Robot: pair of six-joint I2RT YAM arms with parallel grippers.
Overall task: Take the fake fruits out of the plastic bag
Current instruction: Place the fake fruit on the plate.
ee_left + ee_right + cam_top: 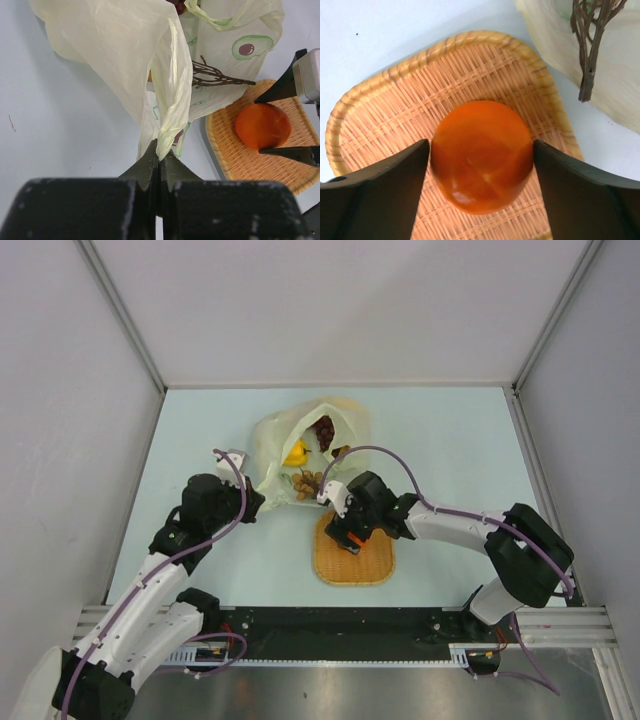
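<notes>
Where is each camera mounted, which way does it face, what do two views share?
Top external: above and behind the bases, looking down on the table; left arm and right arm show.
Left wrist: on the left arm, looking along its shut left gripper pinching the plastic bag.
Right wrist: on the right arm, looking down at the orange between its fingers.
Shared: both wrist views show the orange on the woven mat.

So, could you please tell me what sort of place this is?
Probably a robotics lab cell: white panel walls enclose the table; left arm and right arm mount on a metal rail.
</notes>
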